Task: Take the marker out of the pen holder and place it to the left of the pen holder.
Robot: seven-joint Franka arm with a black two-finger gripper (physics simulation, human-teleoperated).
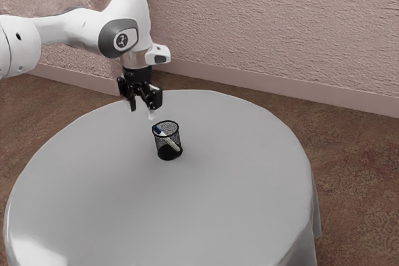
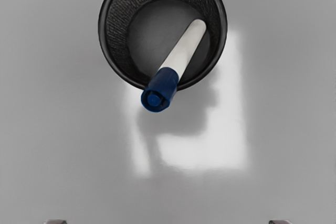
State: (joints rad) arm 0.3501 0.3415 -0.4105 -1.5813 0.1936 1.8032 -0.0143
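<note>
My gripper [image 1: 142, 110] hangs open above the table, higher than the pen holder and slightly toward the exterior view's left of it. In the wrist view the two tips of my gripper [image 2: 167, 221] stand wide apart with nothing between them. The black mesh pen holder [image 1: 169, 149] is upright on the table. Inside the round pen holder [image 2: 105, 38], seen from above, a white marker [image 2: 184, 49] leans with its blue cap over the rim. The same marker [image 1: 158, 130] has its cap at the rim on the exterior view's left.
A round table with a smooth light-grey top [image 1: 237, 179] carries the pen holder. Its rounded edge drops to a brown carpeted floor [image 1: 352, 172]. A textured pinkish wall [image 1: 268, 23] rises behind the table.
</note>
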